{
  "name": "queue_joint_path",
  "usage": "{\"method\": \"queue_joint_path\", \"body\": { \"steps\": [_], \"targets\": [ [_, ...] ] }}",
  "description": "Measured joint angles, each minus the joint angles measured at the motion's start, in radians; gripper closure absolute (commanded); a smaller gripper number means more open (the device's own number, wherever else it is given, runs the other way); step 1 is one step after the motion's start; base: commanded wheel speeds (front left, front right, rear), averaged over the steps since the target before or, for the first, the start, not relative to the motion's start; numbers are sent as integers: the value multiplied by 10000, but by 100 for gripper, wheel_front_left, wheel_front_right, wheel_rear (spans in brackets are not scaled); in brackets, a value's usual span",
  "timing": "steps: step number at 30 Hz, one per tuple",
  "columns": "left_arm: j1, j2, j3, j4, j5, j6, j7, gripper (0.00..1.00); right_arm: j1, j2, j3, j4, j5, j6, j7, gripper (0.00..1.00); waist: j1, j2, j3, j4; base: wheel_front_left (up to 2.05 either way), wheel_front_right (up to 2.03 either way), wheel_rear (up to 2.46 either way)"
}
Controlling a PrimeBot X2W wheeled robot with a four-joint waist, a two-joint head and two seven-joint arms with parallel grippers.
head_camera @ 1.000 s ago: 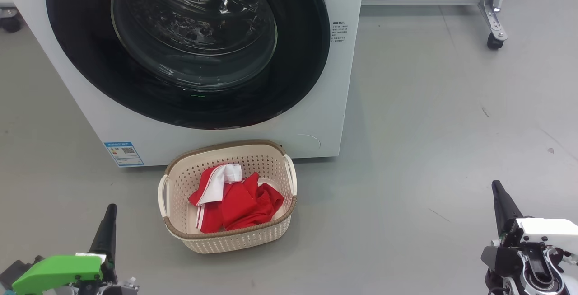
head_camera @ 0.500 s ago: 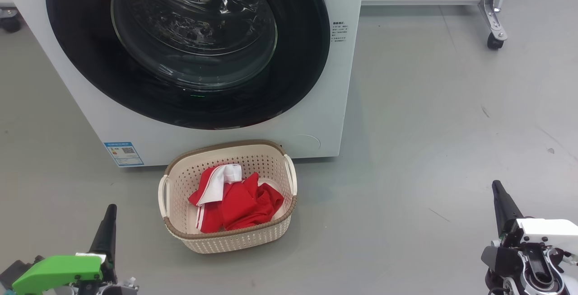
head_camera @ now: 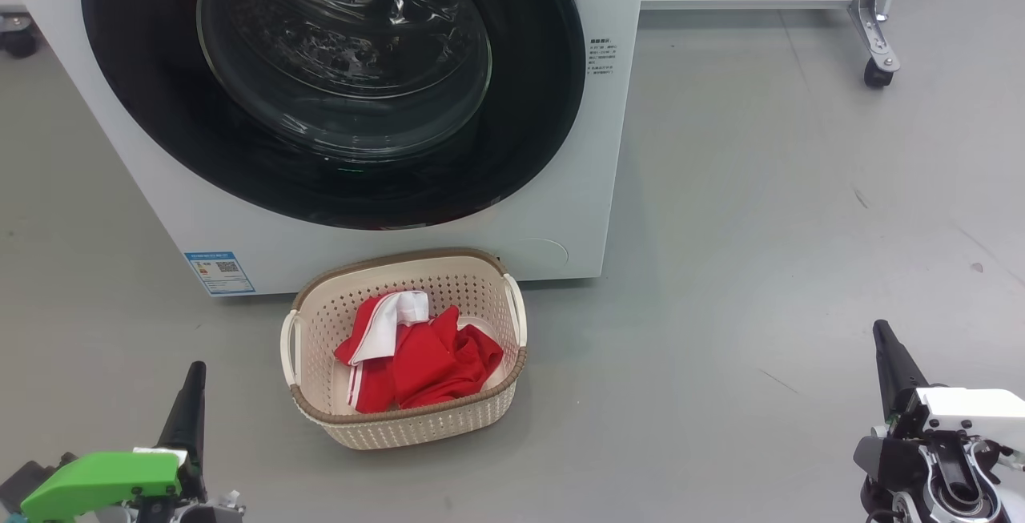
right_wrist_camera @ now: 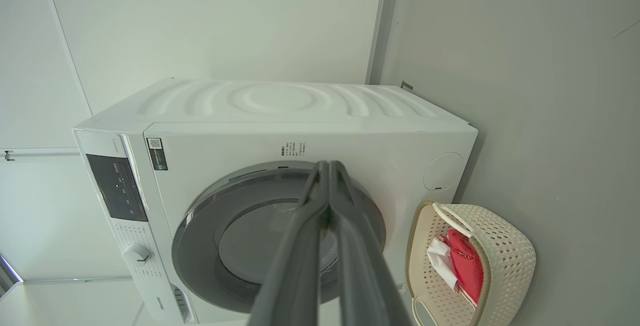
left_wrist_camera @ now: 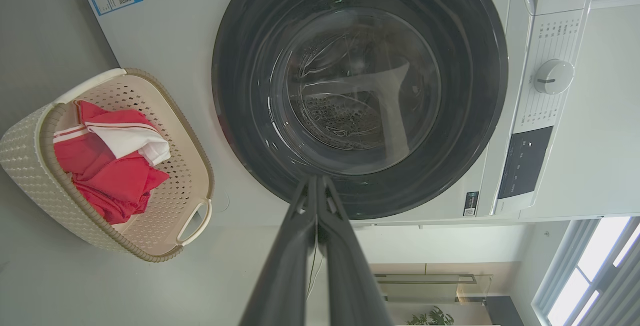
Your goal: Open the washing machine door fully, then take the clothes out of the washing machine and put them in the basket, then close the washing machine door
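The white washing machine stands before me with its round black-rimmed door flush against the front, closed. On the floor in front sits the cream basket, holding the red clothes with white trim. My left gripper is at the lower left, shut and empty, well short of the basket. At the lower right my right gripper is shut and empty. The left wrist view shows the door, basket and clothes past my shut gripper. In the right wrist view my shut gripper points at the machine.
Bare grey floor spreads to the right of the machine. A metal leg with a caster wheel stands at the far right back. Another wheel shows at the far left. A blue label marks the machine's lower left front.
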Motion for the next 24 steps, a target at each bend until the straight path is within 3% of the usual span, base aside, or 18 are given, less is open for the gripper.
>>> {"method": "queue_joint_path", "body": {
  "steps": [24],
  "targets": [
    [-47,-6,21,33,0,0,15,100,-2,4,-19,31,-2,0,31,100,0,0,-1,0,0,0,0]
  ]
}}
